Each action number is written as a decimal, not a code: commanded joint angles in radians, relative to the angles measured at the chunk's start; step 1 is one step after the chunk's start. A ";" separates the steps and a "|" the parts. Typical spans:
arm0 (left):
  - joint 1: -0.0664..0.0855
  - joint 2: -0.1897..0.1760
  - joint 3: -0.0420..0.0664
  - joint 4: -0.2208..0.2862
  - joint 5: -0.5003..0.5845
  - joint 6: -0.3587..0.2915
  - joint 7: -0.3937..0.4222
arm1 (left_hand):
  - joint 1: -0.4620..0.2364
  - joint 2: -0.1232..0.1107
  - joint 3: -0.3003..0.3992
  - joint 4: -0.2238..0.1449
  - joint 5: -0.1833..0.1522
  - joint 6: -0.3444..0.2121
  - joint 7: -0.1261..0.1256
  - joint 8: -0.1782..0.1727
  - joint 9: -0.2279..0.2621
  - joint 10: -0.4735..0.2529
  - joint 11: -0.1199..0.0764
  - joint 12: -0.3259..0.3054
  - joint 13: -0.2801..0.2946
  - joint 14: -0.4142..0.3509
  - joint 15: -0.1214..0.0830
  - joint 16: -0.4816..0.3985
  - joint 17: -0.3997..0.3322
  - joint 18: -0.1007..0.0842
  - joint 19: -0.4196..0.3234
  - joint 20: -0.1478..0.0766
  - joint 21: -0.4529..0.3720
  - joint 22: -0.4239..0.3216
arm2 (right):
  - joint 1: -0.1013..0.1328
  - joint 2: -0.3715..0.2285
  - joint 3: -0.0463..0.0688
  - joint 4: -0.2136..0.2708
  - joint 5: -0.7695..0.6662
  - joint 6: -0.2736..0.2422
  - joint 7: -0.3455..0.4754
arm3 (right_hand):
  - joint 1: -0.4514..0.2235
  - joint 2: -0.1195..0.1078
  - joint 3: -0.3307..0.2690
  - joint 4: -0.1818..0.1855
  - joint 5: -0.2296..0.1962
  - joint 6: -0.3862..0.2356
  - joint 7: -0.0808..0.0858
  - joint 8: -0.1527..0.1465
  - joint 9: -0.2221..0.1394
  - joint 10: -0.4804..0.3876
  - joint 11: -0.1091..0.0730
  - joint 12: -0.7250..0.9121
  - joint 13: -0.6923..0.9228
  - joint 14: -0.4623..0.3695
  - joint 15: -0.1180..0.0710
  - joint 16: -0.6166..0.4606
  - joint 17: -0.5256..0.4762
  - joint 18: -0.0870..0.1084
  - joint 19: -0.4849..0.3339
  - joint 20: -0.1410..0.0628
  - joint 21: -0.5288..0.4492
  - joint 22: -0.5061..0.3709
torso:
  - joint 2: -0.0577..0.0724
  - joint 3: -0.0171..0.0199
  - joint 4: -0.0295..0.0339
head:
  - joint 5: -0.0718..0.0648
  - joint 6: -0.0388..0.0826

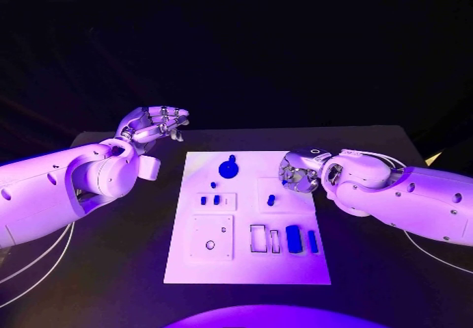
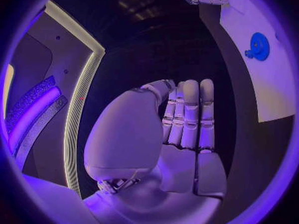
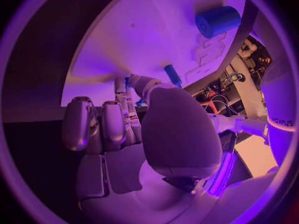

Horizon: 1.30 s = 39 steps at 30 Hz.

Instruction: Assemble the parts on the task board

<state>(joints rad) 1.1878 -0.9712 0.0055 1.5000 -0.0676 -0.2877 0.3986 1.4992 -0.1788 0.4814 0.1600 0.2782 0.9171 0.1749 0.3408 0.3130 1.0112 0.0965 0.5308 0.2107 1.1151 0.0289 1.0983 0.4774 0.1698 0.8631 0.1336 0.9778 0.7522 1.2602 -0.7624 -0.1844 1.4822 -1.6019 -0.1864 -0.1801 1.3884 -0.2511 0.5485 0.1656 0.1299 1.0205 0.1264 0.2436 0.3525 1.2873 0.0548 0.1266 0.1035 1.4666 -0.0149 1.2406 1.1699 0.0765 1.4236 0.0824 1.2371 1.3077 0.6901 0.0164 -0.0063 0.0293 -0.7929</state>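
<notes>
The white task board (image 1: 247, 260) lies in the middle of the black table. At its far end sits a round blue part (image 1: 229, 167) (image 2: 258, 46). A small blue peg (image 1: 271, 199) (image 3: 173, 75) stands mid-board, and a blue block (image 1: 294, 238) (image 3: 218, 20) lies near the front right. My right hand (image 1: 299, 171) (image 3: 124, 124) hovers at the board's right edge, fingers curled toward the thumb. A speck of blue shows at the fingertips (image 3: 127, 82); I cannot tell if it is held. My left hand (image 1: 153, 124) (image 2: 187, 119) is raised beyond the board's far left corner, fingers partly curled, holding nothing.
More small blue pieces (image 1: 210, 200) stand in a left-hand recess of the board, and a slim blue bar (image 1: 314, 240) lies beside the block. Empty outlined slots (image 1: 258, 239) sit near the front. Bare black table (image 1: 384, 273) surrounds the board.
</notes>
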 commanded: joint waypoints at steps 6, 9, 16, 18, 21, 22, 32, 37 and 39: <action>0.001 -0.001 0.001 0.005 -0.013 0.001 -0.007 | -0.007 0.001 -0.003 -0.006 -0.001 -0.007 -0.003 0.004 0.001 -0.010 0.001 0.005 0.001 0.005 -0.001 -0.006 -0.002 0.015 0.001 -0.001 -0.008 -0.003 | -0.011 0.009 -0.005 -0.003 -0.024 0.037 -0.014 | -0.009 -0.003 0.007 -0.002 0.001 -0.002 0.002 0.001 0.001 0.000 0.003 -0.014 -0.002 0.037 -0.003 0.009 0.002 -0.011 0.006 0.002 0.002 0.117 | 0.000 0.0000 0.0007 | 0.000 -0.004; 0.001 -0.001 0.001 0.006 -0.018 0.001 -0.008 | -0.004 0.004 0.000 -0.013 0.000 -0.003 -0.004 0.009 0.004 -0.017 0.001 0.006 0.001 0.001 -0.001 -0.009 -0.003 0.014 0.001 -0.002 -0.011 -0.005 | -0.013 0.011 -0.005 -0.003 -0.029 0.043 -0.021 | -0.010 -0.004 0.008 -0.003 0.001 -0.003 0.002 0.000 0.001 -0.001 0.004 -0.015 -0.002 0.037 -0.002 0.009 0.000 -0.010 0.006 0.002 0.000 0.117 | 0.000 -0.0002 0.0002 | 0.002 -0.005; 0.001 -0.001 0.001 0.006 -0.022 -0.001 -0.011 | -0.006 0.004 -0.001 -0.017 0.001 -0.005 -0.003 0.011 0.005 -0.026 0.003 0.006 0.000 -0.003 0.000 -0.012 -0.004 0.014 0.000 -0.002 -0.014 -0.006 | -0.015 0.012 -0.006 0.000 -0.064 0.031 -0.050 | 0.027 0.039 0.064 -0.055 -0.029 0.020 -0.001 0.012 0.015 0.019 -0.002 -0.022 0.006 0.035 -0.007 0.020 0.001 -0.012 0.010 -0.001 0.014 0.130 | 0.000 -0.0001 -0.0004 | 0.000 -0.006; 0.001 -0.001 0.001 0.006 -0.023 -0.001 -0.012 | -0.007 0.004 -0.001 -0.018 0.000 -0.006 -0.002 0.011 0.005 -0.027 0.004 0.006 0.000 -0.004 0.000 -0.012 -0.004 0.014 0.000 -0.002 -0.014 -0.006 | -0.015 0.013 -0.006 0.000 -0.070 0.024 -0.054 | 0.032 0.051 0.075 -0.069 -0.028 0.027 -0.002 0.017 0.019 0.025 -0.003 -0.022 0.009 0.034 -0.008 0.023 0.001 -0.013 0.011 -0.002 0.017 0.133 | 0.000 0.0000 -0.0004 | 0.000 -0.006; 0.001 -0.001 0.001 0.007 -0.024 -0.002 -0.012 | -0.007 0.004 -0.001 -0.019 0.000 -0.007 -0.002 0.011 0.005 -0.030 0.004 0.005 0.000 -0.005 0.001 -0.013 -0.004 0.014 0.000 -0.002 -0.015 -0.007 | -0.016 0.013 -0.006 0.001 -0.075 0.017 -0.055 | 0.034 0.060 0.088 -0.089 -0.029 0.033 -0.001 0.021 0.025 0.025 -0.003 -0.028 0.012 0.031 -0.009 0.017 -0.010 -0.011 0.008 -0.003 0.012 0.134 | 0.000 0.0005 -0.0003 | -0.001 -0.007; 0.001 -0.001 0.001 0.007 -0.024 -0.002 -0.013 | -0.007 0.004 -0.001 -0.019 0.000 -0.007 -0.002 0.011 0.005 -0.030 0.004 0.005 0.000 -0.005 0.001 -0.013 -0.004 0.014 0.000 -0.002 -0.015 -0.007 | -0.016 0.014 -0.006 0.001 -0.077 0.015 -0.055 | 0.031 0.060 0.089 -0.092 -0.030 0.034 0.000 0.022 0.026 0.020 -0.001 -0.032 0.011 0.030 -0.009 0.014 -0.014 -0.011 0.006 -0.002 0.008 0.133 | 0.000 0.0006 -0.0005 | -0.002 -0.007; 0.001 -0.003 0.001 0.010 -0.029 -0.003 -0.017 | -0.009 0.004 -0.001 -0.019 0.000 -0.008 -0.001 0.011 0.005 -0.032 0.005 0.005 0.000 -0.005 0.001 -0.013 -0.004 0.014 0.000 -0.001 -0.016 -0.007 | -0.016 0.013 -0.006 0.005 -0.077 0.004 -0.052 | 0.016 0.061 0.096 -0.107 -0.032 0.035 0.004 0.024 0.032 0.001 0.005 -0.049 0.010 0.025 -0.004 0.009 -0.024 -0.011 0.005 0.002 0.009 0.136 | 0.000 0.0004 -0.0002 | -0.003 -0.007; 0.001 -0.004 0.001 0.011 -0.031 -0.003 -0.018 | -0.010 0.003 -0.001 -0.020 0.000 -0.010 0.000 0.011 0.005 -0.034 0.006 0.005 -0.001 -0.006 0.002 -0.014 -0.004 0.013 0.000 -0.001 -0.017 -0.008 | -0.016 0.012 -0.006 0.009 -0.069 -0.016 -0.053 | 0.002 0.068 0.098 -0.111 -0.036 0.045 0.000 0.031 0.039 0.011 0.002 -0.049 0.013 0.025 -0.005 0.013 -0.023 -0.012 0.008 0.003 0.016 0.141 | 0.000 0.0003 -0.0004 | -0.004 -0.007; 0.001 -0.004 0.001 0.012 -0.031 -0.003 -0.018 | -0.010 0.003 -0.001 -0.020 0.000 -0.010 0.000 0.011 0.005 -0.035 0.006 0.005 -0.001 -0.006 0.002 -0.014 -0.004 0.013 0.000 -0.001 -0.017 -0.008 | -0.016 0.011 -0.006 0.010 -0.061 -0.027 -0.053 | -0.006 0.072 0.097 -0.112 -0.038 0.049 -0.003 0.036 0.043 0.017 0.000 -0.048 0.016 0.026 -0.007 0.015 -0.023 -0.013 0.010 0.002 0.021 0.144 | 0.000 0.0005 -0.0003 | -0.004 -0.007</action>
<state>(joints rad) 1.1879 -0.9755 0.0055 1.5079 -0.0915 -0.2910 0.3780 1.4993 -0.1788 0.4802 0.1445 0.2782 0.9148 0.1727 0.3468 0.3168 0.9845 0.1019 0.5307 0.2103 1.1150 0.0290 1.0878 0.4746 0.1697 0.8631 0.1337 0.9663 0.7454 1.2512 -0.7538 -0.1855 1.4939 -1.6627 -0.2058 -0.2228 1.3923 -0.1864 0.6436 0.0593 0.0919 1.0631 0.1233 0.2727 0.3912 1.2993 0.0579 0.0803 0.1172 1.4665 -0.0146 1.2510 1.1459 0.0768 1.4307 0.0825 1.2528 1.3081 0.6900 0.0168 -0.0067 0.0259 -0.8002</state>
